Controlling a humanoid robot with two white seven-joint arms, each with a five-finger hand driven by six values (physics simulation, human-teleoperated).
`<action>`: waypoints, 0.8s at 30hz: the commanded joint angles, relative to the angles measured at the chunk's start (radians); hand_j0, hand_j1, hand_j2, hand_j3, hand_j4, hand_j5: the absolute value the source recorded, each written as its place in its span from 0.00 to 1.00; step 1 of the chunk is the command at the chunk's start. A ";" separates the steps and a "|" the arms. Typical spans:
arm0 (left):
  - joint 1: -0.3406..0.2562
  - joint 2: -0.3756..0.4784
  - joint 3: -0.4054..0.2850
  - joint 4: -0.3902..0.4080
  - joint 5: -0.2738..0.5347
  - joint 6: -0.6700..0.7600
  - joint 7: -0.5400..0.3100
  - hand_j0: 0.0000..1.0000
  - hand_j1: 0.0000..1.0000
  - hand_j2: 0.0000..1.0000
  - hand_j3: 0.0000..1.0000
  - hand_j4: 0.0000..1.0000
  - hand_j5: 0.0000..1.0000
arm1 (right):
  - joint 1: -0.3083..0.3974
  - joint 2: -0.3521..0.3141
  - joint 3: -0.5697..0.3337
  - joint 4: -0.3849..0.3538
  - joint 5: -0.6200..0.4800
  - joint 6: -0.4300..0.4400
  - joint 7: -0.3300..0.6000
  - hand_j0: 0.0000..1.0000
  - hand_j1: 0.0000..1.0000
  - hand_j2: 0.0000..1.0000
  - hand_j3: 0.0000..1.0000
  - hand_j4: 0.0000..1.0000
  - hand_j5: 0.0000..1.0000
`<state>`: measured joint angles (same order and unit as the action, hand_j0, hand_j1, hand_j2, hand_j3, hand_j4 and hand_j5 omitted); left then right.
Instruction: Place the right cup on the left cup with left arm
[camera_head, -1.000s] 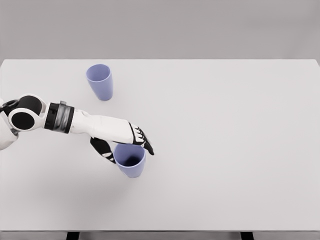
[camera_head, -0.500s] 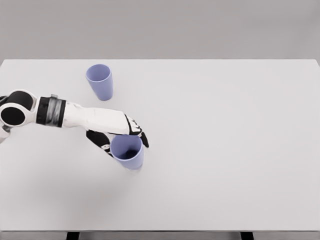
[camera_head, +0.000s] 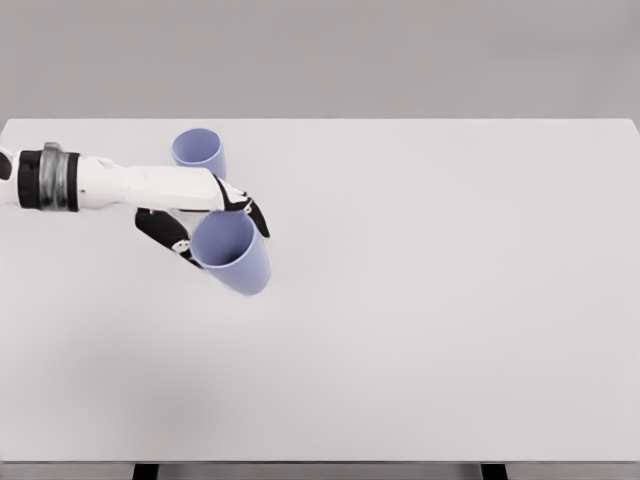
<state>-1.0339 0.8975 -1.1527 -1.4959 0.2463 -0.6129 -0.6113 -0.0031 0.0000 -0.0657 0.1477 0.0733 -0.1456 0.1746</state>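
2 lavender cups show on 1 white table (camera_head: 450, 300), and 1 arm is in view.

The left hand (camera_head: 205, 215) comes in from the left edge on a white forearm with a dark band near that edge. Its fingers are clamped around the held cup (camera_head: 232, 252): the black-padded thumb is on the cup's left side below the rim, and the fingers sit over the rim's far right edge. This cup is tilted, its open mouth turned up and toward the left, its base pointing down to the right. Whether its base touches the table or hangs just above it cannot be told from this view; a faint shadow lies beneath it.

The second cup (camera_head: 198, 150) stands upright on the far left part of the table, mouth up. Only its rim and upper wall show, because the forearm and hand cross in front of its lower part. The held cup sits just nearer and slightly right of it, close but not stacked on it.

The table runs the full width of the view, with a plain grey wall behind and 2 dark legs at the near edge.
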 joint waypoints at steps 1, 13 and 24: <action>-0.003 0.001 0.001 0.042 0.022 0.002 0.000 0.55 0.55 0.55 0.55 0.55 0.55 | 0.000 0.000 0.000 0.001 0.000 0.000 0.000 1.00 1.00 1.00 1.00 1.00 1.00; -0.075 -0.012 0.002 0.232 0.047 0.002 0.000 0.55 0.55 0.55 0.55 0.55 0.55 | 0.000 0.000 0.000 0.001 0.000 0.000 0.000 1.00 1.00 1.00 1.00 1.00 1.00; -0.124 -0.038 0.002 0.327 0.057 0.002 0.000 0.54 0.54 0.54 0.54 0.54 0.54 | 0.000 0.000 0.000 0.001 0.000 0.000 0.000 1.00 1.00 1.00 1.00 1.00 1.00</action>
<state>-1.1612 0.8627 -1.1522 -1.1875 0.2935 -0.6136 -0.6112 -0.0031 0.0000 -0.0658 0.1481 0.0733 -0.1456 0.1746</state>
